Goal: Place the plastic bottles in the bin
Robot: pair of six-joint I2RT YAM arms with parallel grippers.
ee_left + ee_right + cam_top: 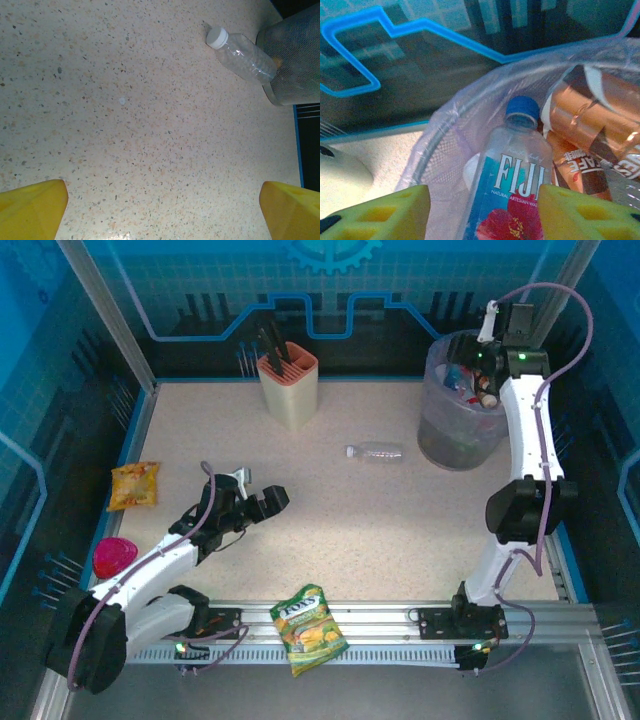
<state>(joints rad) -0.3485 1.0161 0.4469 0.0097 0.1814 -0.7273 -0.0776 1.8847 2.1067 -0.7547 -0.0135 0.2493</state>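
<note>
We judge the job nearly finished: the bin [432, 435] already holds several bottles, among them a Fiji bottle [517, 180] with a blue cap and, beside it, brown-labelled bottles [592, 125] against the lavender liner. The right gripper [485, 215] hangs directly over the bin's mouth, its jaws parted with the Fiji bottle below and between them. A strip of liner shows between one pad and the bottle, so we take it that nothing is pinched, though the other pad overlaps the bottle's edge and we cannot be sure of contact there. What is left, as far as we can see, is one clear bottle [375, 451] with a white cap. It lies on its side on the table [400, 540] just beside the bin, base toward the bin's wall. The left gripper [160, 212] sits well apart from the bin, pointed toward it, jaws spread wide and empty over bare tabletop. That bottle looks like its pickup to make — light, round, and liable to roll.
</note>
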